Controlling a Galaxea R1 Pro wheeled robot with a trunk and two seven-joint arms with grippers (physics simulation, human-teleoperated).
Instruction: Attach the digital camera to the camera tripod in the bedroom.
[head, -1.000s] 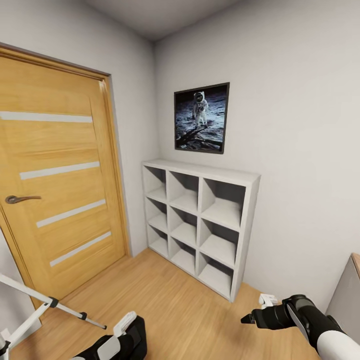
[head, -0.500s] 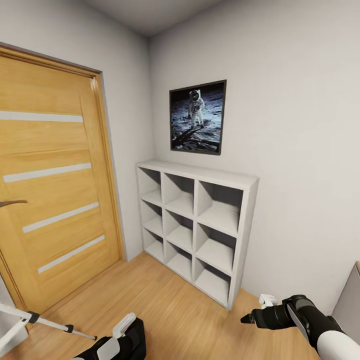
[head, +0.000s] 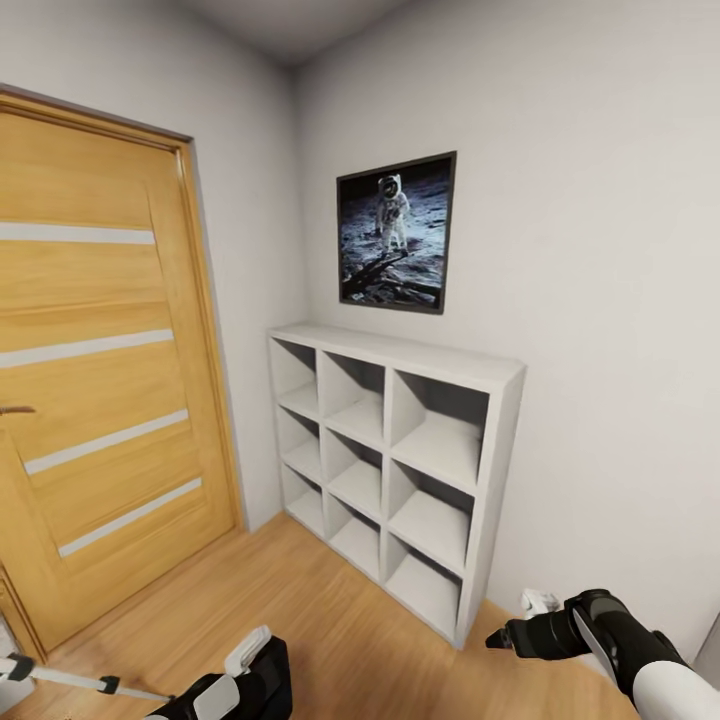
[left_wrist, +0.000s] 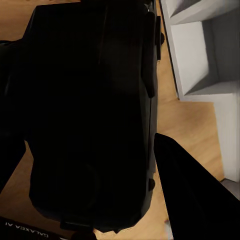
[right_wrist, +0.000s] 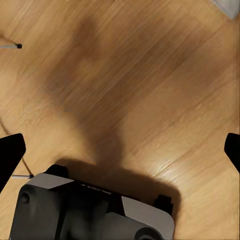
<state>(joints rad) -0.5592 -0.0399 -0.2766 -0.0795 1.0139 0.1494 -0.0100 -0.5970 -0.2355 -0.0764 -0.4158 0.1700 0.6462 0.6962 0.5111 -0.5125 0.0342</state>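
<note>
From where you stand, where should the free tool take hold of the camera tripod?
Probably the camera tripod by its silver leg tube, beside the black joint: thin, round, slanting low. Close the open right tool across it from above; the left tool is full with the digital camera.

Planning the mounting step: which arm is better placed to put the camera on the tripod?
Left. The left pincer is closed on the camera, and a tripod leg shows on that side. The right pincer is open and empty above the floor.

Light wood floor (head: 330, 610), grey cube shelf (head: 395, 470) standing on it, tripod leg (head: 60, 680) resting near the door
</note>
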